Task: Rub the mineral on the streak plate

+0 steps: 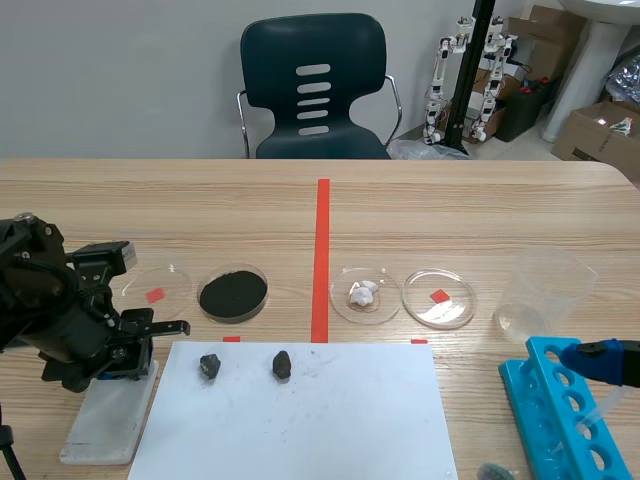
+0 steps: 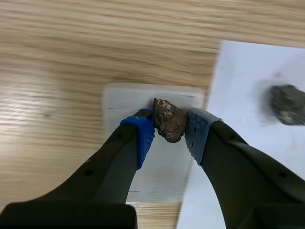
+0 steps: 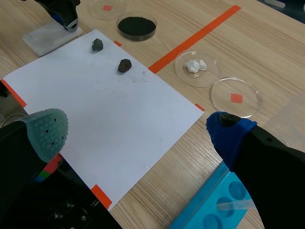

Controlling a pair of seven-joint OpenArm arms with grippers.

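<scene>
one streak plate point(image 1: 100, 430) rests on wood table point(image 1: 480, 200), chair point(image 1: 313, 85) behind.

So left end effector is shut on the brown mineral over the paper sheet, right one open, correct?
Not quite. Left wrist view: the left end effector holds the brown mineral over the white streak plate, not the paper sheet beside it. The right end effector is open.

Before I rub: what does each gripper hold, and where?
Left gripper pinches the brown mineral by its two sides, over the streak plate. Right gripper is open, empty.
</scene>
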